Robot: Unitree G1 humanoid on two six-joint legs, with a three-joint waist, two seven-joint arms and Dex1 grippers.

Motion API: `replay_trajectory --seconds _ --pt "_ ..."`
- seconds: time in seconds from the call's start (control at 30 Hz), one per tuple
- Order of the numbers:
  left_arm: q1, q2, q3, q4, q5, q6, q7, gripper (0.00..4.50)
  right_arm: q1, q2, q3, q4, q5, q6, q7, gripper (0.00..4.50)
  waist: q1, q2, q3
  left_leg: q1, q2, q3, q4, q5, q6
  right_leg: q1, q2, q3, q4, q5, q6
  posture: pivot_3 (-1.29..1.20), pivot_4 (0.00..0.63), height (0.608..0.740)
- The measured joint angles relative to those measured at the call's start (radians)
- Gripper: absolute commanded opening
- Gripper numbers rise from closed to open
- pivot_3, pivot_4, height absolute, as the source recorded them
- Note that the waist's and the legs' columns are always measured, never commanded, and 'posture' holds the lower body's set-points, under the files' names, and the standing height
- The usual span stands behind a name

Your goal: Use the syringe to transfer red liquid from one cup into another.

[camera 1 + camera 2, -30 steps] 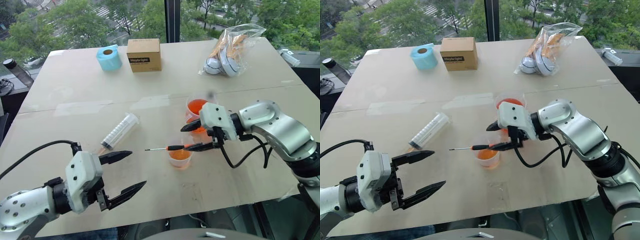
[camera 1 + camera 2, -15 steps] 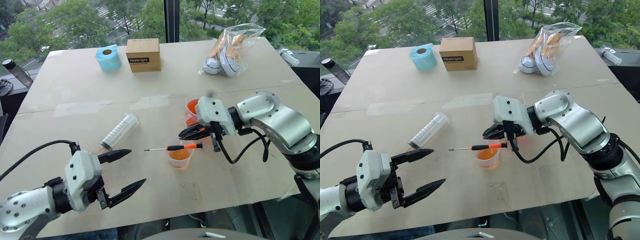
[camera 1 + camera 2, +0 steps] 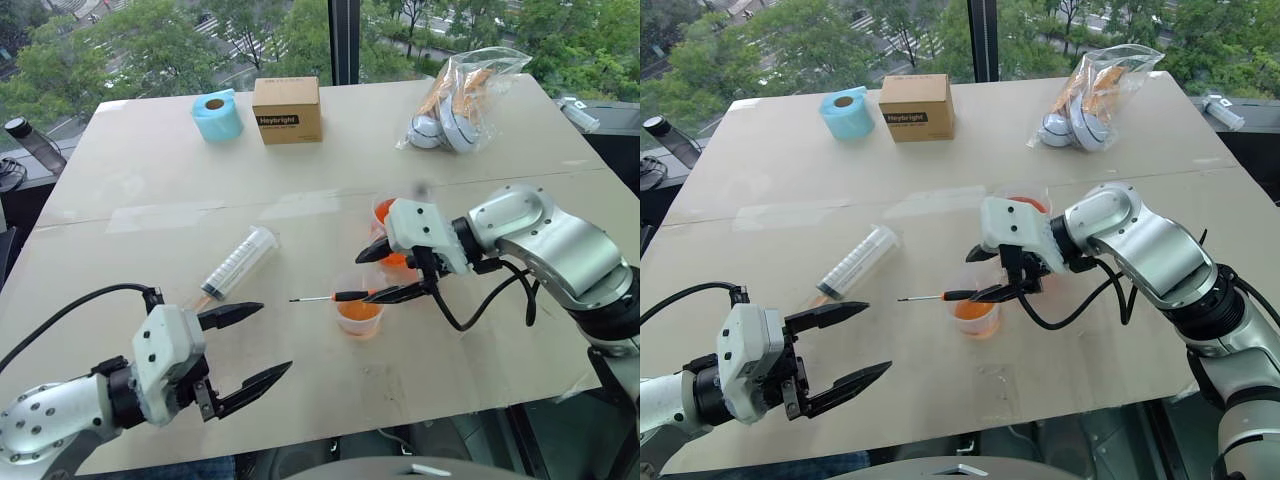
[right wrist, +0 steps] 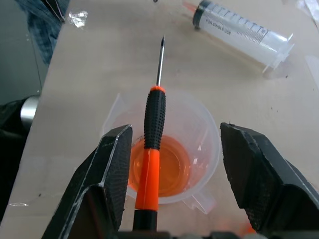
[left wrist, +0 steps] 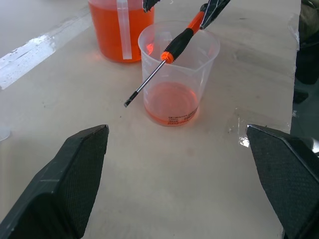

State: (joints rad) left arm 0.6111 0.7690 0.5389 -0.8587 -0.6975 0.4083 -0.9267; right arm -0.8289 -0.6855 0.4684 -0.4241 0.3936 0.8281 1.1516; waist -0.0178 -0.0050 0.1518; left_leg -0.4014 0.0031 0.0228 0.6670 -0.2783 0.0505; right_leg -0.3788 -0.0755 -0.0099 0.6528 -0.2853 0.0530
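Note:
The clear syringe [image 3: 236,264] lies on the table left of centre, with no gripper touching it. A small cup [image 3: 358,313] holds a shallow pool of red liquid [image 4: 172,172]. Behind it the bigger measuring cup [image 3: 385,212] is fuller, partly hidden by my right gripper [image 3: 372,277]. That gripper is open above the small cup. An orange-and-black screwdriver [image 3: 335,296] lies across the cup's rim between the jaws, its handle end against the lower finger. My left gripper [image 3: 272,340] is open and holds nothing, near the table's front left, well short of the syringe.
At the table's far side stand a blue tape roll [image 3: 218,115] and a brown box [image 3: 287,110]. A plastic bag [image 3: 460,95] of objects lies far right. A dark bottle [image 3: 35,145] stands beyond the left edge.
My right gripper's fingers drew together half a second ago and have spread apart again. The screwdriver stays over the small cup. The left arm has not moved.

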Motion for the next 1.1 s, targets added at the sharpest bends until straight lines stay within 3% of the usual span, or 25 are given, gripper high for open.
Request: replay_trajectory --seconds 0.47,0.57,0.7,0.97,1.1 --pt "-0.009 -0.004 -0.002 0.016 0.026 -0.003 -0.027 4.50 0.000 -0.002 0.048 0.001 -0.063 -0.017 0.019 2.93 0.000 0.000 0.000 0.000 0.000 0.000 0.000 0.000 0.000 0.000 0.000 0.000 -0.001 0.000 0.000 0.00 0.150 0.740" --pt "-0.009 -0.012 -0.002 0.017 0.031 -0.005 -0.030 4.50 0.000 -0.002 0.054 0.002 -0.072 -0.023 0.025 2.04 0.000 0.000 0.000 0.000 0.000 0.000 0.000 0.000 0.000 0.000 0.000 0.000 -0.001 0.000 0.000 0.00 0.150 0.740" --pt "-0.009 -0.017 -0.002 0.019 0.040 -0.010 -0.033 4.50 0.000 -0.001 0.064 0.004 -0.075 -0.028 0.029 0.03 0.000 0.000 0.000 0.000 0.000 0.000 0.000 0.000 0.000 0.000 0.000 0.000 -0.001 0.000 0.000 0.00 0.150 0.740" --pt "-0.014 -0.022 -0.012 0.028 0.049 -0.021 -0.039 4.50 0.001 0.013 0.048 0.004 -0.046 -0.012 0.022 0.03 -0.001 0.000 0.000 0.000 0.000 0.000 -0.001 0.000 0.000 0.000 0.000 0.000 -0.001 0.000 0.000 0.00 0.150 0.740" --pt "-0.034 -0.022 -0.018 0.029 0.045 -0.022 -0.036 4.50 -0.004 0.030 -0.078 0.003 0.076 0.073 0.019 0.03 0.001 0.000 0.001 0.000 0.000 0.000 -0.001 0.000 0.000 0.000 0.000 0.000 -0.001 0.000 0.000 0.00 0.150 0.740"
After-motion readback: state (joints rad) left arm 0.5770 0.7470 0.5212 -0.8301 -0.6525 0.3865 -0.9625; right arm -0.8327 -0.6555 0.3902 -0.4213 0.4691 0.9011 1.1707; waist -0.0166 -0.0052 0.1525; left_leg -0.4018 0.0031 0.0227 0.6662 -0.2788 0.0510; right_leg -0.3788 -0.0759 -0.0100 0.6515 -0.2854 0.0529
